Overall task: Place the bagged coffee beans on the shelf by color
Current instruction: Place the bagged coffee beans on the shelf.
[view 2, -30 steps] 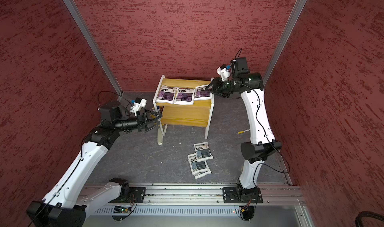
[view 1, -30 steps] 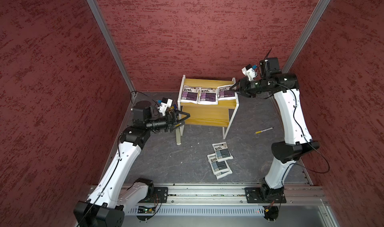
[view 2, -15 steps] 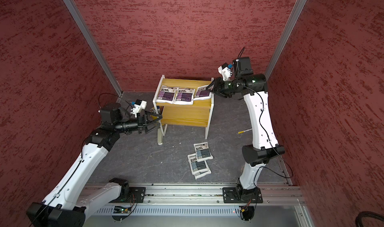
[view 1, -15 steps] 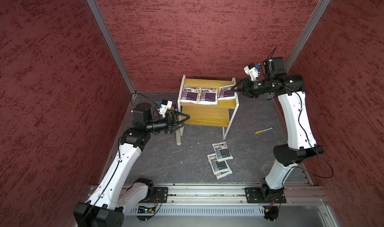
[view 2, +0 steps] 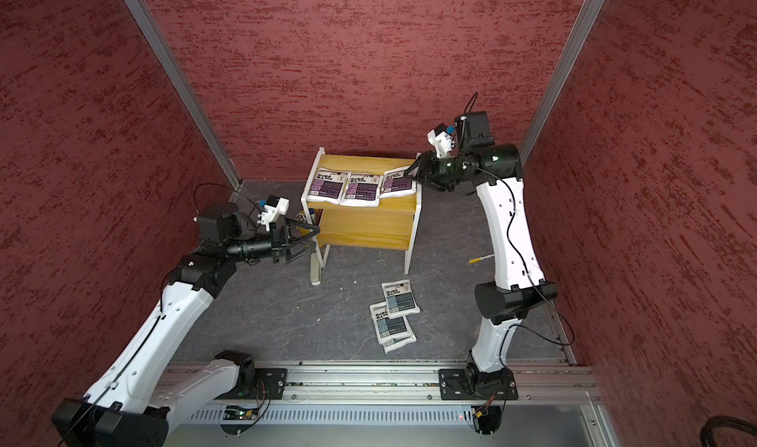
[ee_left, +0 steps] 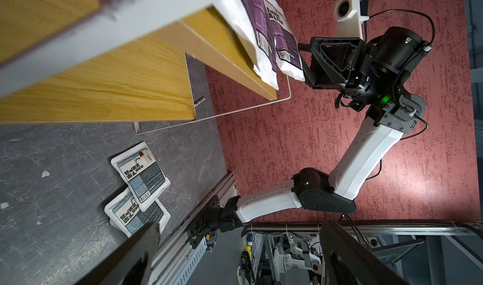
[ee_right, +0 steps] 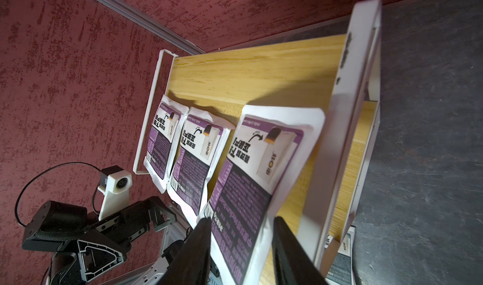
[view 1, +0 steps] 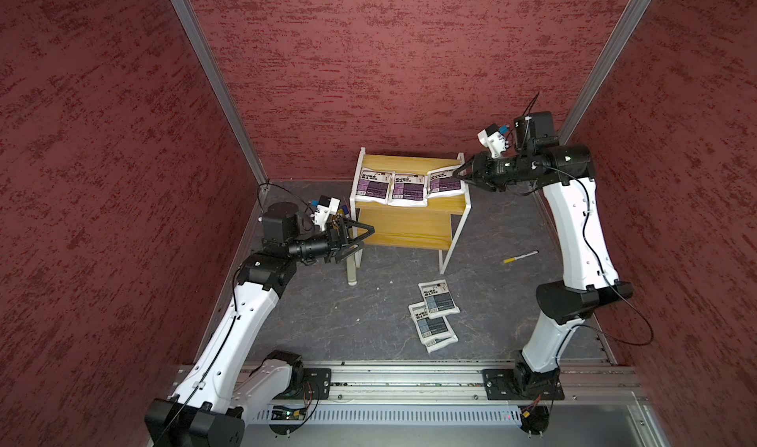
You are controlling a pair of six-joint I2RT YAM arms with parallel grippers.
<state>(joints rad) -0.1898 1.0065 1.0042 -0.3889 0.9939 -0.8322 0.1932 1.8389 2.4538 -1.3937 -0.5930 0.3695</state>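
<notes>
The shelf (view 1: 405, 228) stands at the back, with two yellow-wood tiers in a white frame. Three purple bagged coffee beans (view 1: 372, 187) (view 1: 406, 189) (view 1: 444, 183) lie in a row on its top tier (ee_right: 256, 69). My right gripper (view 1: 455, 174) (ee_right: 241, 222) is part open at the near end of the rightmost purple bag (ee_right: 251, 166), at the shelf's right edge. Grey-blue bags (view 1: 438, 299) (view 1: 432, 326) lie overlapping on the floor in front of the shelf. My left gripper (view 1: 366, 240) (ee_left: 240, 228) hangs wide open and empty by the shelf's front left leg.
A pale oblong case (view 1: 351, 273) lies on the floor by the left leg. A yellow-tipped pen (view 1: 520, 256) lies right of the shelf. The metal rail (view 1: 409, 383) crosses the front, and red walls close in the sides and back.
My right arm swayed slightly right, then back left toward the shelf, its gripper staying at the rightmost purple bag. The left arm has barely moved.
</notes>
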